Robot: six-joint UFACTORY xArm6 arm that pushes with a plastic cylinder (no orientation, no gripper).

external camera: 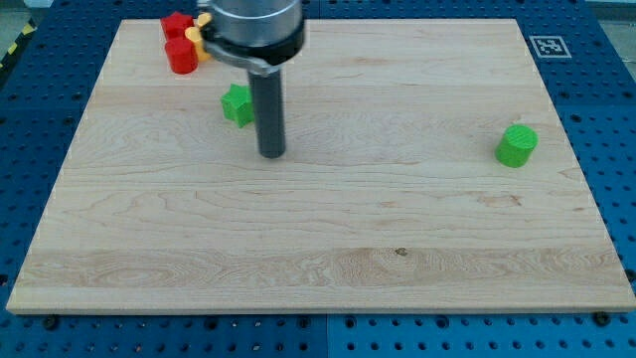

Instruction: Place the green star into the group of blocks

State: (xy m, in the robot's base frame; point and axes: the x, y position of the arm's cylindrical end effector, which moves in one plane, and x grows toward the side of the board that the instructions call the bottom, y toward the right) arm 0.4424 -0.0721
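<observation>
Green star, green cylinder, red blocks — pale wooden board, blue perforated table.

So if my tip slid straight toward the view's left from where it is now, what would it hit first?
Probably the green star: it sits just left and slightly above my tip, so a dead-level slide might only clip its lower edge or miss. Beyond it, the red blocks lie higher up.

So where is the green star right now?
The green star sits near the view's top left, just left of my tip, below the red blocks.
</observation>
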